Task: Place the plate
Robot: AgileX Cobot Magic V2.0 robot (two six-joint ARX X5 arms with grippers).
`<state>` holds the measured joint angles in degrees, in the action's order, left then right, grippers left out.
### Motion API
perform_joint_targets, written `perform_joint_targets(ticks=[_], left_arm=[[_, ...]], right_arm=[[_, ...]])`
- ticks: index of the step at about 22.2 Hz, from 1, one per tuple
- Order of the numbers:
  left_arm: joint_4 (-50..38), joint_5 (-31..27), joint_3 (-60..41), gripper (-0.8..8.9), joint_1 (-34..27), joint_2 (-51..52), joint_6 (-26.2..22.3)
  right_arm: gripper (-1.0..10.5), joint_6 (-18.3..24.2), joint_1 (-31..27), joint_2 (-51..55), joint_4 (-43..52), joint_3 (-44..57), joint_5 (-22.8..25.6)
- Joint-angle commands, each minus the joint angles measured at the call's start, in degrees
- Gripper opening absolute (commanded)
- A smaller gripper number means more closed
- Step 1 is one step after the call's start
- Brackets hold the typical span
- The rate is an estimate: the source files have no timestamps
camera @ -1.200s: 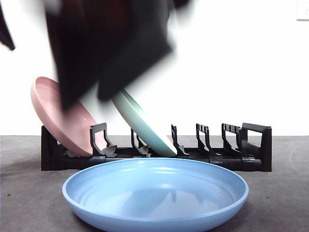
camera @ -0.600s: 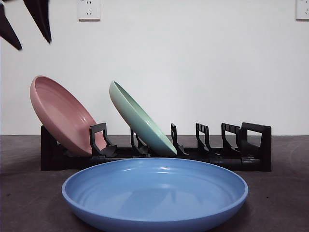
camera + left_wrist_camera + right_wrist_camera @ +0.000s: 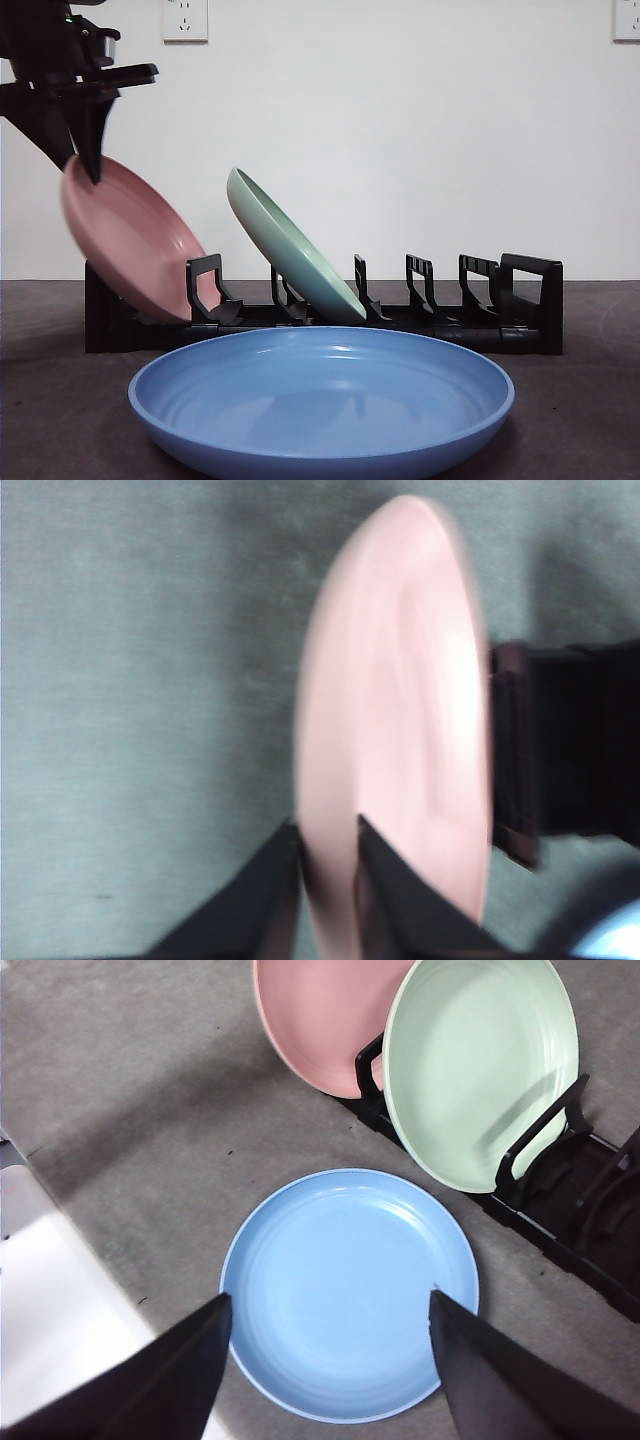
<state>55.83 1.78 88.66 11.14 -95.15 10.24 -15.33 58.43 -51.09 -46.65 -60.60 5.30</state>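
Observation:
A pink plate leans in the first slot of the black rack. My left gripper comes down from the top left onto its upper rim. In the left wrist view the two jaws sit close on either side of the pink plate's rim, which looks blurred. A green plate leans in the third slot. A blue plate lies flat on the table in front of the rack. My right gripper is open and empty, high above the blue plate.
The rack has several free slots to the right of the green plate. A white surface borders the grey table on one side. Wall sockets sit on the white back wall.
The left gripper came down from the top left onto the pink plate's rim. The pink plate has shifted slightly.

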Motion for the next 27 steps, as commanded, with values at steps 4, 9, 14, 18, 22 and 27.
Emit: perform_joint_targets(ticks=[4,9,14,18,22,27], left_arm=[[2.3,-0.2,5.7,0.16,0.2,-0.7,-0.6],[8.8,-5.8,12.1,0.16,0.2,-0.7,-2.1],[17.5,-12.7,18.8,0.16,0.2,-0.6,-4.0],[22.3,-12.9,19.3,0.16,0.2,1.6,-5.2],[22.1,-12.9,19.1,0.16,0.2,4.5,-5.0],[22.4,-12.5,15.0,0.16,0.7,9.4,-4.3]], right_arm=[[3.1,-0.8,0.6,-0.4,0.2,-0.3,0.8],[3.1,-0.7,0.6,-0.4,-0.1,-0.3,0.8],[3.1,-0.7,0.6,-0.4,-0.4,-0.3,0.8],[3.1,-0.5,0.6,-0.4,-1.7,-0.3,1.4],[3.1,0.1,0.6,-0.4,-2.1,-0.3,3.9],[3.1,1.6,0.6,-0.4,-2.4,-0.3,5.8]])
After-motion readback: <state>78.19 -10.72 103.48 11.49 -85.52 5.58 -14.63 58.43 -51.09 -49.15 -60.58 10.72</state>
